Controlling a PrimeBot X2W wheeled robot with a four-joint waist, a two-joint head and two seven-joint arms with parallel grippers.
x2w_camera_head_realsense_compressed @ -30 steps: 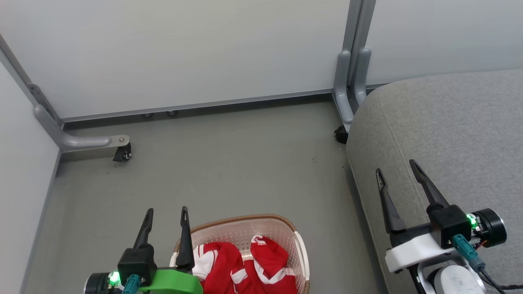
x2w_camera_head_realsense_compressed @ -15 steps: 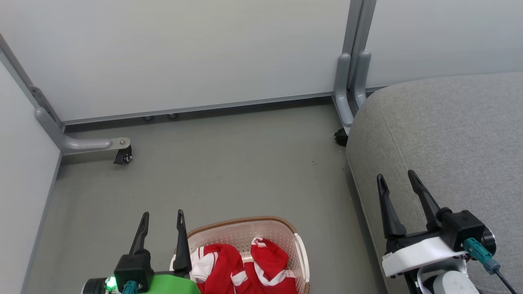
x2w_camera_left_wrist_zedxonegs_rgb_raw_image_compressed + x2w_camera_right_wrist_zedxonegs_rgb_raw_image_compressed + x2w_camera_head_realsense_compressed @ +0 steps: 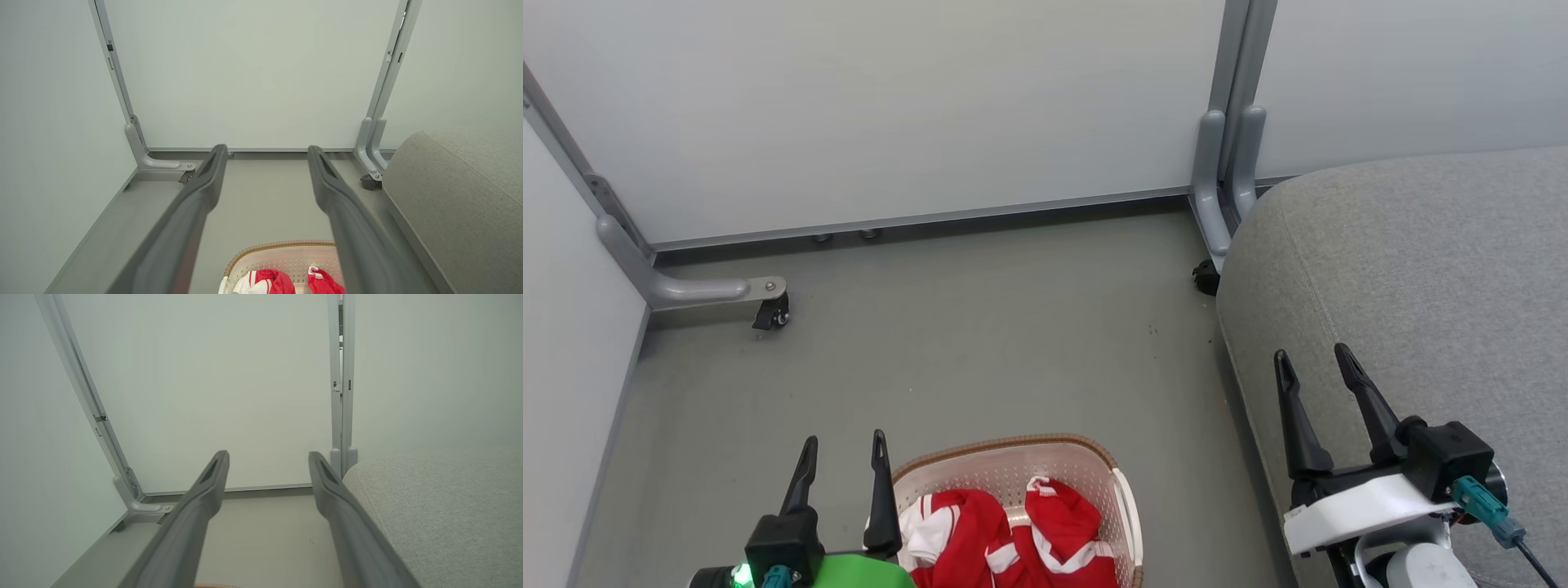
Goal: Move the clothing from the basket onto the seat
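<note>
The red clothing [image 3: 1013,539] lies crumpled in the basket [image 3: 1005,445] at the bottom centre of the head view, on the grey floor [image 3: 980,327]. Just left of the basket, at the lower left, the left gripper [image 3: 845,438] points up the frame, fingers apart and empty; its right finger overlaps the basket's left rim in the picture. The seat [image 3: 1421,269] takes the right side, apart from the basket. The right gripper [image 3: 1312,353], lower right, hovers over the seat's left edge, fingers spread, empty. Pale panels [image 3: 890,98] close the top, with a caster [image 3: 772,313] at mid-left.
</note>
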